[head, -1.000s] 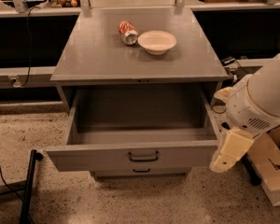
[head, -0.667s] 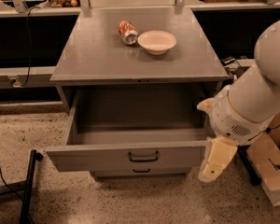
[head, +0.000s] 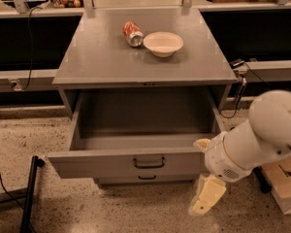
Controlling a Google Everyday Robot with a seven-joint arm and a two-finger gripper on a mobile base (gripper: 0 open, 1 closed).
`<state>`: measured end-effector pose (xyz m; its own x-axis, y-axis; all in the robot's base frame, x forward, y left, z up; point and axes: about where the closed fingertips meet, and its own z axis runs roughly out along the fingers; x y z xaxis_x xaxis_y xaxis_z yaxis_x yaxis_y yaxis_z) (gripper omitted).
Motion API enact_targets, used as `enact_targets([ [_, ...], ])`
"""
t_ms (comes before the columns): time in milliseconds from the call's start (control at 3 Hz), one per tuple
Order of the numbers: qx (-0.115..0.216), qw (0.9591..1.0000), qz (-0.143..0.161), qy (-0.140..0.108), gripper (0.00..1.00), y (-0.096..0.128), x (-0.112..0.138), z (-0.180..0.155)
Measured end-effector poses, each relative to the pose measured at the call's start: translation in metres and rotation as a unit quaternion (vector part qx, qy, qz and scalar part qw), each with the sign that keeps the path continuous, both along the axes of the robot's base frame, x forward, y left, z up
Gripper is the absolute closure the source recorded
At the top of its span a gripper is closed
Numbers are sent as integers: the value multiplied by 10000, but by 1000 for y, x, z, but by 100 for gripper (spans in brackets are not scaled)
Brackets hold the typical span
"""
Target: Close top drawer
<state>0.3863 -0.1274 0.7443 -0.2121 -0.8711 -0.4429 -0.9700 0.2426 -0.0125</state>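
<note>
Speckled floor [head: 111, 212] nearest: the gripper [head: 207, 196] hangs low just beside the front right corner of the top drawer [head: 102, 165], seemingly lined up to push; how far open, I cannot tell. That drawer stands pulled out. Beyond, a can [head: 132, 33] and a bowl [head: 163, 43] rest on the cabinet [head: 111, 64].

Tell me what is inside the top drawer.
Nothing shows inside the top drawer: bare grey floor and walls. The front panel covers the floor's nearest strip. The gripper hangs outside, below the front's right corner.
</note>
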Motion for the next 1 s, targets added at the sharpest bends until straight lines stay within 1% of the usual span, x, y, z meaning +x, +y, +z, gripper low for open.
enact_targets([
  [333,158,9992,-358,26,18,-4,-1,-45],
  [667,167,9990,-420,-70,41,-4,4,-48],
  [1000,114,9993,-346,-8,66,1,2,-53],
])
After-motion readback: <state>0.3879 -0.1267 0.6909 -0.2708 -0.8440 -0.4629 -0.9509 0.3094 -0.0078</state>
